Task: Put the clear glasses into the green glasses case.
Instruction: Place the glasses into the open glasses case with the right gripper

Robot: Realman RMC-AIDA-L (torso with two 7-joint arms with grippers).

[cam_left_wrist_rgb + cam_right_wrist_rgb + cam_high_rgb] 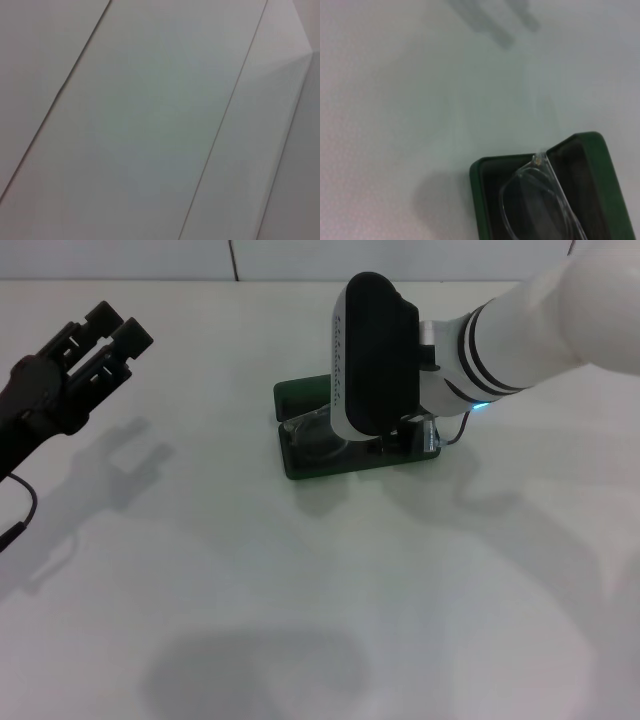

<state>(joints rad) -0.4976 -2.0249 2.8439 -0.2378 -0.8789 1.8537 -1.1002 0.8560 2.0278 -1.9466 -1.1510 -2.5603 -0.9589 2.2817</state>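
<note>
Our main worry is the clear glasses [540, 200] ending up askew. In the right wrist view one end of the frame sits up at the rim between the two green walls instead of down on the dark lining, so we judge that a release here could leave them propped on the edge. They might then tip out onto the bench [300, 620], or get pinched if the lid is closed later. The frame is thin and transparent, so it probably slides easily on the hard shell. A nudge from the arm could also shift the light case itself.

The green glasses case [300, 462] lies open just above the centre of the head view, toward twelve o'clock from the middle of the bench. Its dark tray holds the glasses, a lens [318, 435] showing at its nine o'clock end. We see nothing else inside.

The right gripper [410, 435] hangs directly over the case's three o'clock end, its wrist housing hiding the fingers, so we cannot tell whether it grips the frame or has let go. The left gripper [95, 340] is parked well apart at ten o'clock, jaws spread and empty.
</note>
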